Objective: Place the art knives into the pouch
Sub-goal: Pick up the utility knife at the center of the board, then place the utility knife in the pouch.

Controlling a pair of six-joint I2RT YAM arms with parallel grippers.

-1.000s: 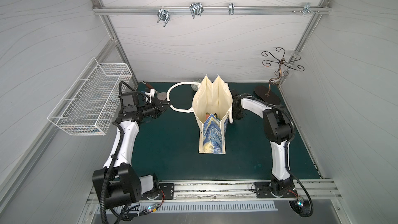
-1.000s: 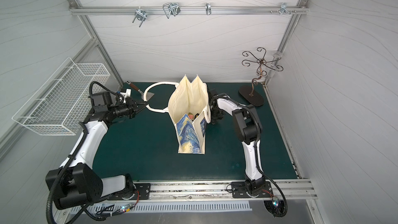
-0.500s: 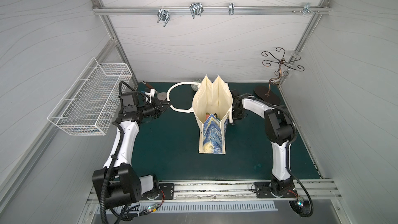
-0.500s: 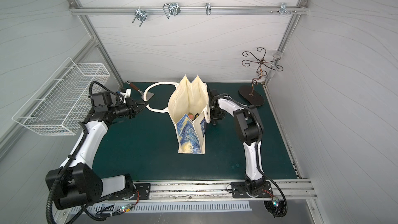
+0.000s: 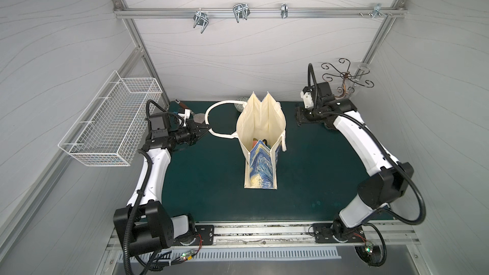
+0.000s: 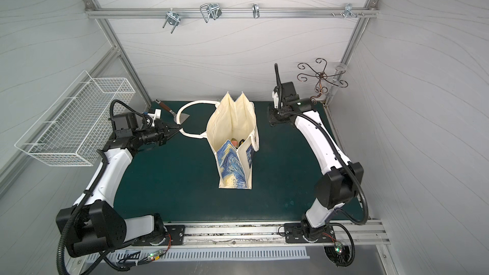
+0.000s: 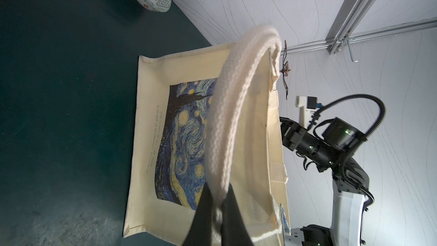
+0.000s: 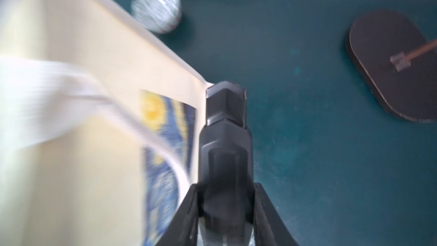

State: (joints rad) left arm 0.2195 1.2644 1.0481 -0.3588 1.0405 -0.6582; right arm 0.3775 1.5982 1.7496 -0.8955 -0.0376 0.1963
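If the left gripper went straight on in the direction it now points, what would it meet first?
The left gripper, shut on the white handle, points at the pouch. Going straight on, it would probably first meet the pouch's printed side wall; the depth between them is hard to judge.

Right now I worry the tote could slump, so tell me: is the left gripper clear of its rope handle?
No: the left wrist view shows the left gripper shut on the white handle of the pouch.
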